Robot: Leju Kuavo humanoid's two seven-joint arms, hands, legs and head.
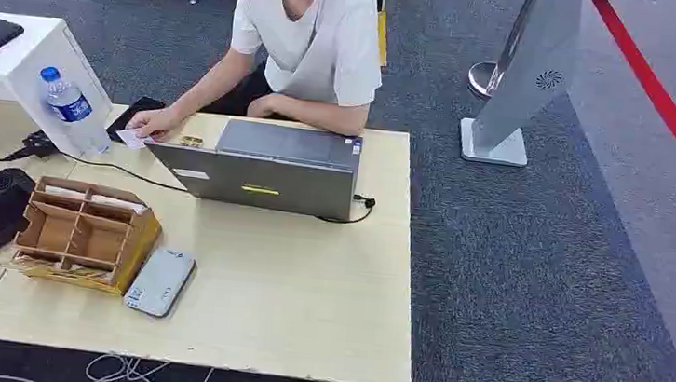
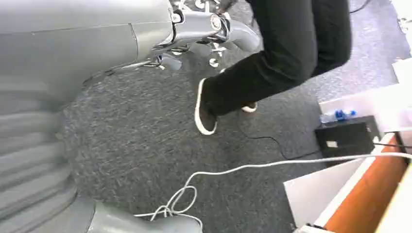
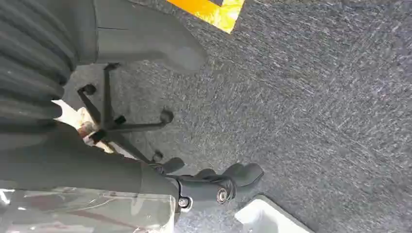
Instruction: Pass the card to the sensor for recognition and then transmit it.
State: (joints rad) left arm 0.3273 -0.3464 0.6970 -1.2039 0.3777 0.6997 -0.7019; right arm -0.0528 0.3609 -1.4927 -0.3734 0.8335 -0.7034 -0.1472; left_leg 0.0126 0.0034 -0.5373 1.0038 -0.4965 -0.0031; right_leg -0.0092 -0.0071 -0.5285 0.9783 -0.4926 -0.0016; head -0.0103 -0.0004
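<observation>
Laptop (image 1: 266,167) stands between card (image 1: 133,139) and sensor (image 1: 160,281).

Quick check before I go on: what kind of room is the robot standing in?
Likely an office or lab test area: grey carpet, a wooden desk with a laptop, a card reader and a wooden organizer, a person seated behind it, and a kiosk stand.
</observation>
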